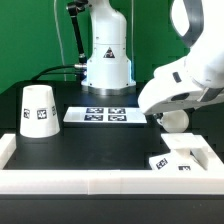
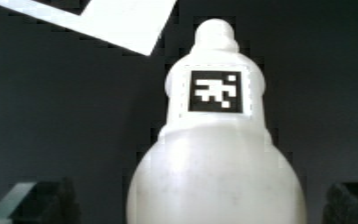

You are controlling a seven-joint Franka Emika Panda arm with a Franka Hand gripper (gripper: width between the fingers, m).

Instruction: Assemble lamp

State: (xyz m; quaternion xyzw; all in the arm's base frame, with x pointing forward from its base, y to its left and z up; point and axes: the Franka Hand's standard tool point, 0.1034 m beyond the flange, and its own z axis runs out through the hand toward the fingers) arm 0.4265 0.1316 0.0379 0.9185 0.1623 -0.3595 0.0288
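My gripper point(image 2: 190, 205) is wide open, a finger on either side of the white bulb point(image 2: 208, 150) lying on the black worktop point(image 1: 90, 140) near the square base point(image 1: 182, 158). To grasp well, I judge I should centre on the bulb's body, then close gently.

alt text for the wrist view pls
A white lamp bulb with a black-and-white square tag fills the frame, lying between the open gripper's dark fingertips. Behind it is a dark table and a white corner.
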